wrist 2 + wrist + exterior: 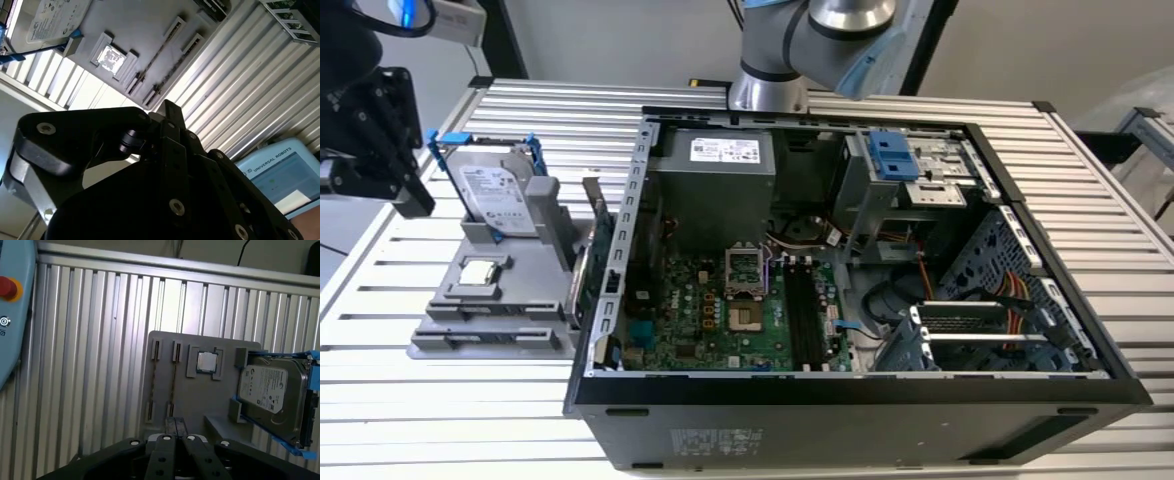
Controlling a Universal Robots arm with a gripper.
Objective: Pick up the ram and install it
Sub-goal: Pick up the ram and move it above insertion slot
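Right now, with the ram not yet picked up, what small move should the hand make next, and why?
Probably shift the hand across until it is over the ram. The hand is shut and empty, clear of the gray holder, and the ram stands on edge in its slot beside the processor, untouched.

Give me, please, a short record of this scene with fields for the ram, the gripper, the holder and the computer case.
ram: stands edge-on in a slot of the gray holder, not picked up
gripper: shut, holding nothing, clear of the ram
gray holder: on the slatted table, also carries the hard drive and the processor
computer case: open, to the exterior view's right of the holder
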